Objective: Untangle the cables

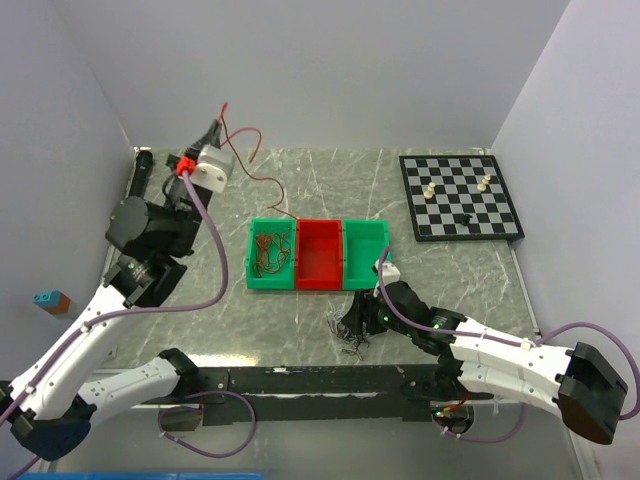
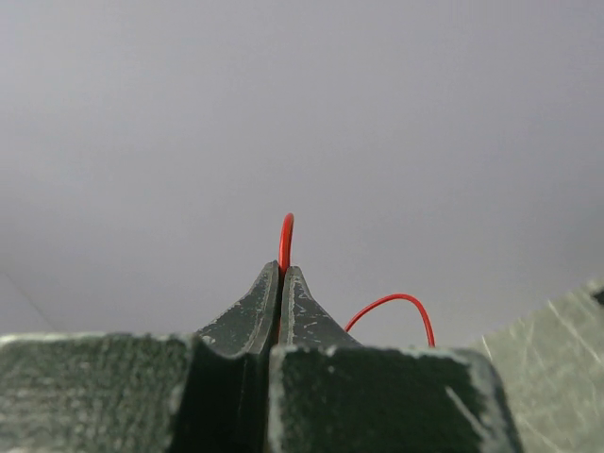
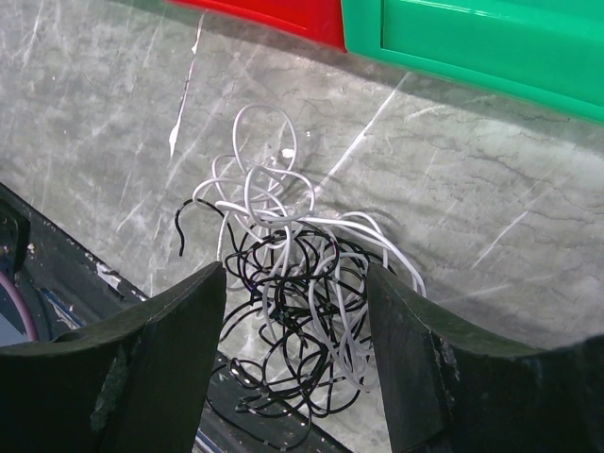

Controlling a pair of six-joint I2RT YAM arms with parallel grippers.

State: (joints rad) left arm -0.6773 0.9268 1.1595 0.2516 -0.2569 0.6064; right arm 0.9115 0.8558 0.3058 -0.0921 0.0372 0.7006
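Note:
My left gripper (image 1: 217, 133) is raised at the back left, shut on a thin red cable (image 1: 262, 173) that trails down to the table towards the trays. In the left wrist view the red cable (image 2: 286, 236) sticks up from between the closed fingertips (image 2: 280, 272). A tangle of black and white cables (image 1: 352, 326) lies on the table in front of the trays. My right gripper (image 1: 365, 315) is open just above it. In the right wrist view the tangle (image 3: 297, 302) sits between the two spread fingers (image 3: 179, 321). Red-brown cables (image 1: 270, 252) lie in the left green tray.
A row of trays stands mid-table: green (image 1: 253, 262), red (image 1: 320, 255), green (image 1: 366, 250). A chessboard (image 1: 460, 196) with a few pieces lies at the back right. The table's near edge (image 1: 320, 375) runs close in front of the tangle.

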